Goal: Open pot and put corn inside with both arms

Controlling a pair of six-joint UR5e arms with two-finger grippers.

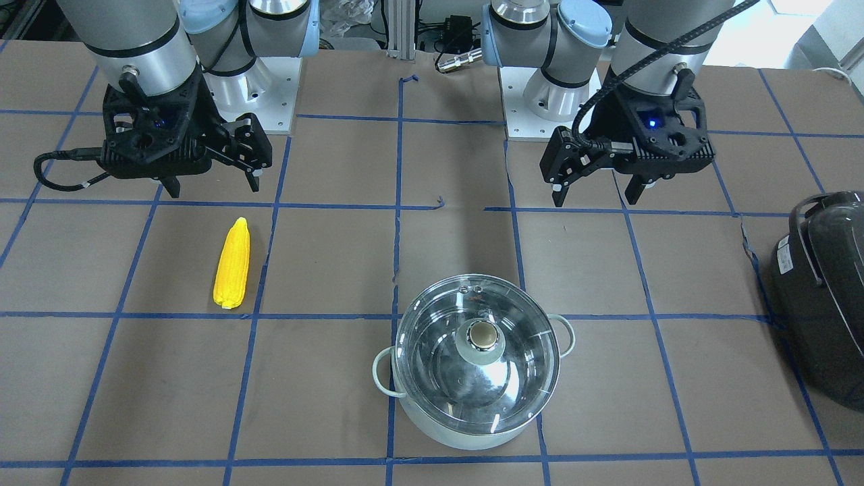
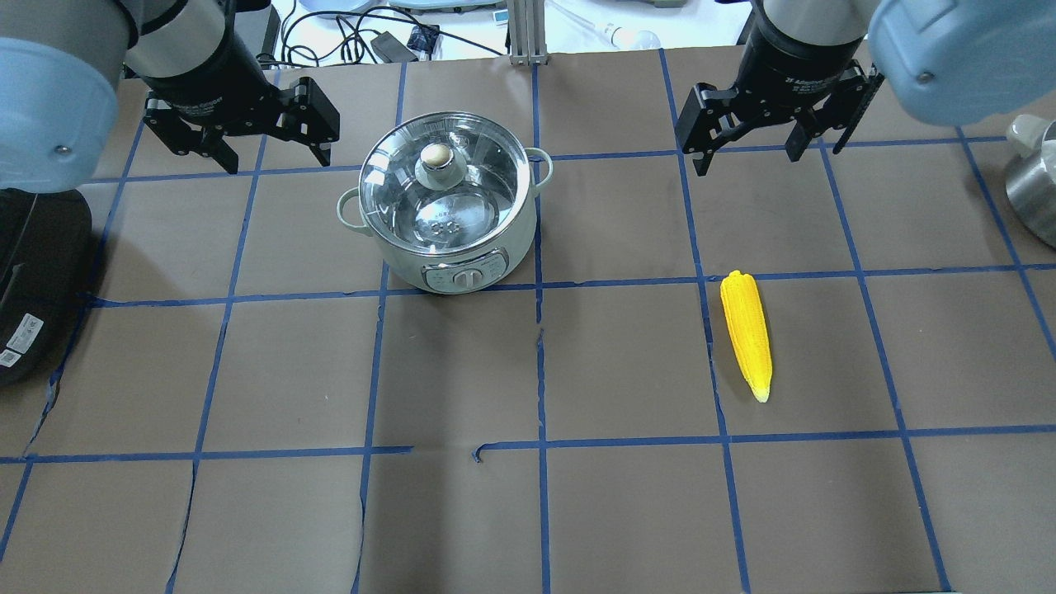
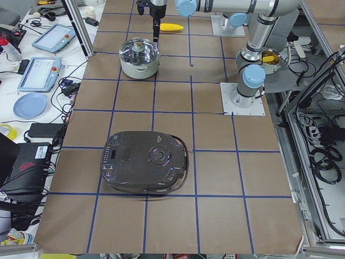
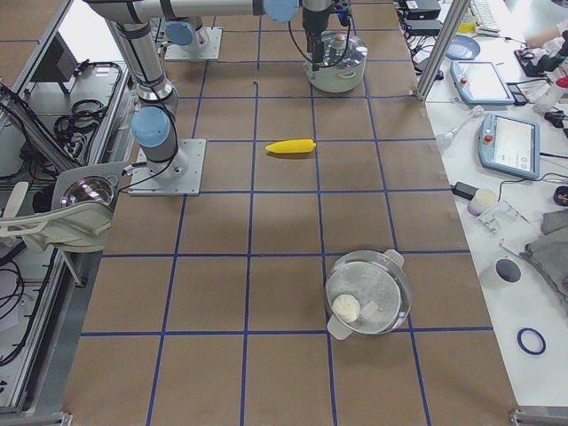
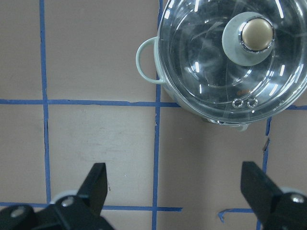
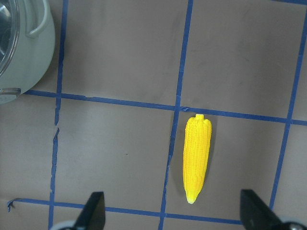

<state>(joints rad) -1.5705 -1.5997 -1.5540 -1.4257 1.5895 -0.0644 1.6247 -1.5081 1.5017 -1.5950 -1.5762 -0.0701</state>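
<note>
When looking across the desk (image 1: pixel 324 398) toward the robot, finds the pot (image 1: pixel 472 440) upright low in the middle, glass lid (image 1: pixel 503 381) on. Finds the corn (image 1: pixel 232 264) lying flat well off to the view's left, pointed end toward the robot. Shows the left fingers (image 1: pixel 634 190) on the view's right and the right fingers (image 1: pixel 169 185) on the view's left, both pairs spread wide, pinching nothing, hanging above the desk. Catches a dark cooker (image 1: pixel 823 297) at the right edge.

From overhead, puts the pot left of centre, near but apart from the left fingers; puts the corn right of centre, closer to the robot than the right fingers.

From the left end, places the cooker nearest, the lidded pot farther up the desk, the corn beyond. Cannot tell the fingers' spread from here.

From the right end, places a second lidded pot (image 4: pixel 395 266) nearest, then the corn, then the task pot farthest.

On the left wrist, frames the pot's lid and one loop handle ahead of two spread fingertips, bare desk between.

On the right wrist, frames the corn ahead of and between spread fingertips, touching neither, with the pot's wall in the top left corner.
</note>
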